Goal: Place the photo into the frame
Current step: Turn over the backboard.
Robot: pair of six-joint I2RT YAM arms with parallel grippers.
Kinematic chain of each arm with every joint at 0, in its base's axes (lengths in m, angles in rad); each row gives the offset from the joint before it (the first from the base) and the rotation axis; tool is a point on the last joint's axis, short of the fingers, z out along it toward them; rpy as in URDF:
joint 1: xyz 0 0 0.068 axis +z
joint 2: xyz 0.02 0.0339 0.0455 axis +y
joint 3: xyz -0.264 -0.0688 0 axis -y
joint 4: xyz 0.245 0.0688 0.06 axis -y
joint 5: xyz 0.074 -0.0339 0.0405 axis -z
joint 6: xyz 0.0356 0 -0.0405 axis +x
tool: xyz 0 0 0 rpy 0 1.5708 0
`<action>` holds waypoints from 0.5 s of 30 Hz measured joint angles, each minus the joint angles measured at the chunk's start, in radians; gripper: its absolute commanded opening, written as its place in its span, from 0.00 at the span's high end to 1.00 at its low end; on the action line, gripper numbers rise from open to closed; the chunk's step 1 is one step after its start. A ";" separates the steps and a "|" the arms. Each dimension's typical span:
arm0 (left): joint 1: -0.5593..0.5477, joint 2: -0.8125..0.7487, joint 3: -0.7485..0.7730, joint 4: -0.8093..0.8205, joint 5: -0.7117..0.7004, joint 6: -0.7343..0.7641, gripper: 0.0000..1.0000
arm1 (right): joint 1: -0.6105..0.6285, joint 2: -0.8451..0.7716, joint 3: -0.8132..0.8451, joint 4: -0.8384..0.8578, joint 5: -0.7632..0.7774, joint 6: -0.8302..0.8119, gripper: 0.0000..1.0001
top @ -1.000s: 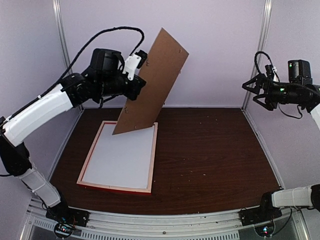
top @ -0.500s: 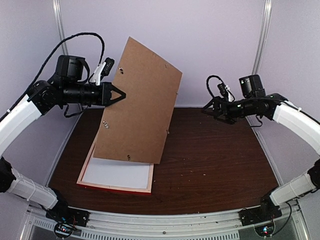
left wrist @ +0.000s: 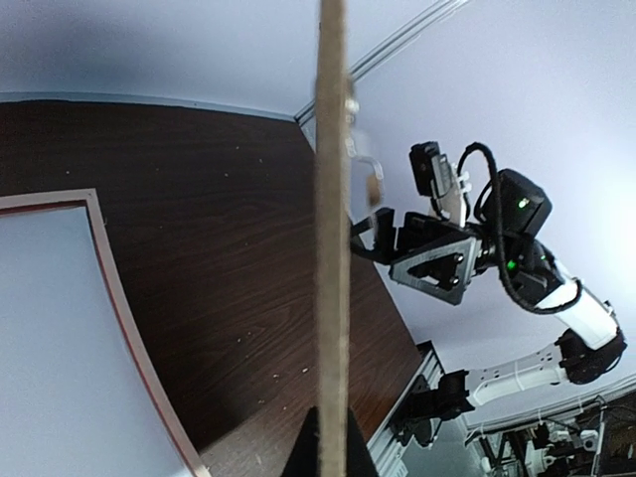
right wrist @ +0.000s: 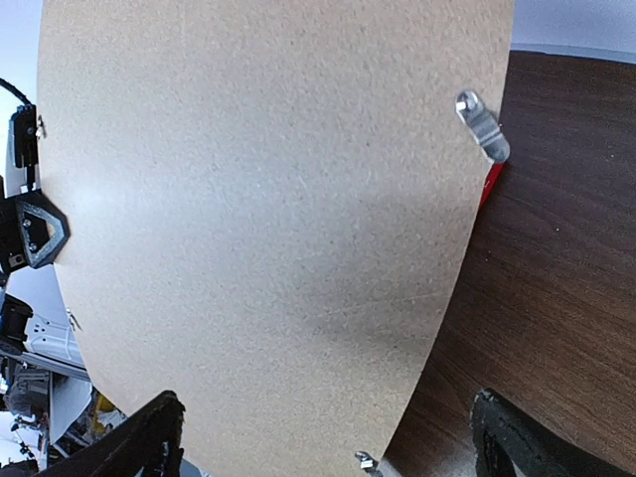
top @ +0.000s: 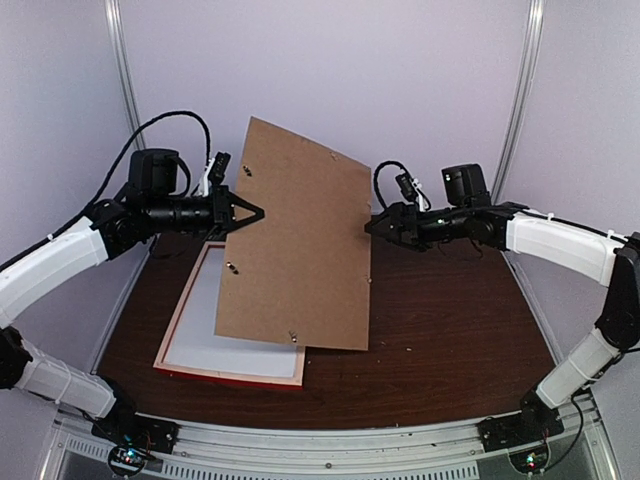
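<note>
The frame [top: 180, 335] lies flat on the table at the left, pale wood back up, with a red edge along its front. A white sheet [top: 225, 320] fills it. The photo's print is out of view. My left gripper [top: 247, 213] is shut on the left edge of a brown backing board [top: 300, 250] and holds it tilted above the frame. The left wrist view shows that board [left wrist: 331, 199] edge-on, pinched in that gripper [left wrist: 331, 429]. My right gripper [top: 370, 228] is open at the board's right edge. In the right wrist view the board [right wrist: 258, 199] lies between the spread fingers [right wrist: 149, 437].
The board carries small metal turn clips [right wrist: 482, 124] near its edges. Dark wood table [top: 450, 320] stretches to the right of the frame. Grey walls and upright metal posts [top: 520, 100] close the cell at the back and both sides.
The left arm has swung the board down and forward over the frame. The right arm has come in from the far right to the board's right edge.
</note>
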 measured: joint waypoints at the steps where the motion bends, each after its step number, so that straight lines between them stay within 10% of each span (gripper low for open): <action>1: 0.005 0.000 -0.013 0.028 0.010 -0.020 1.00 | 0.000 0.005 -0.004 0.010 -0.003 0.005 0.00; 15: 0.051 -0.009 -0.128 0.314 0.101 -0.192 1.00 | -0.017 0.013 -0.064 0.097 -0.051 0.038 0.16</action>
